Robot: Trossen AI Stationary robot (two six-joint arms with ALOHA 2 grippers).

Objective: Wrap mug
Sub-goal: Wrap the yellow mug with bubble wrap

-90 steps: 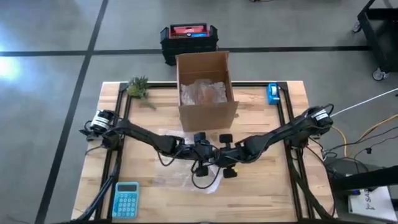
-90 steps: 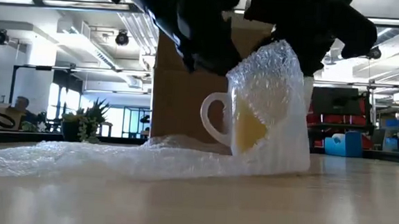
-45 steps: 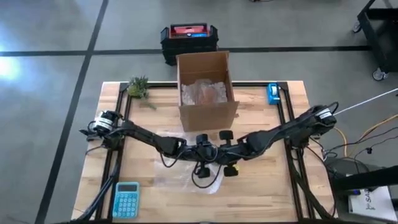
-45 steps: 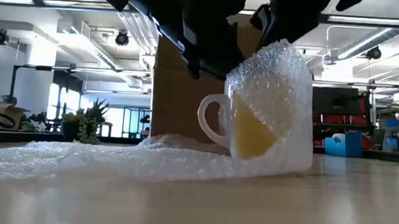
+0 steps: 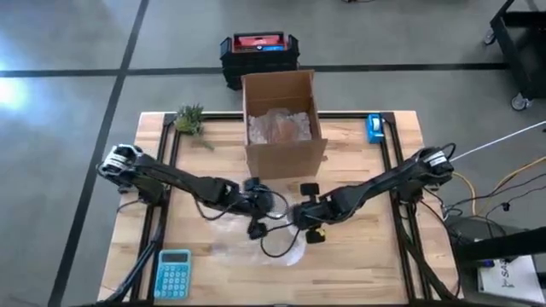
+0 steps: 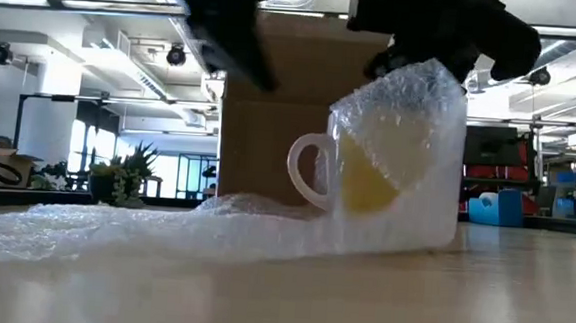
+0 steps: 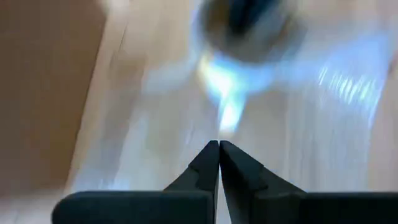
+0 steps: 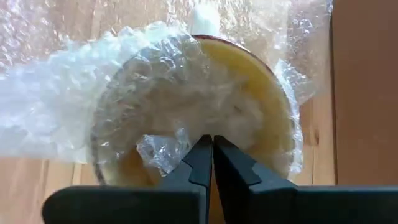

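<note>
Centre of the high view: mug (image 6: 372, 177) upright on bubble wrap (image 6: 144, 228), half covered; handle side bare. Right gripper (image 8: 212, 144) pinched on wrap over the rim; left gripper (image 7: 219, 148) closed, empty.

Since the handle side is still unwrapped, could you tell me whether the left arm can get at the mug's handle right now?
Probably yes: the handle is bare, and the shut left gripper sits beside it with nothing between.

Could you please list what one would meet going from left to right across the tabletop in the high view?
Calculator → small plant → left tool → cardboard box → right tool → blue object at the table's edge.
</note>
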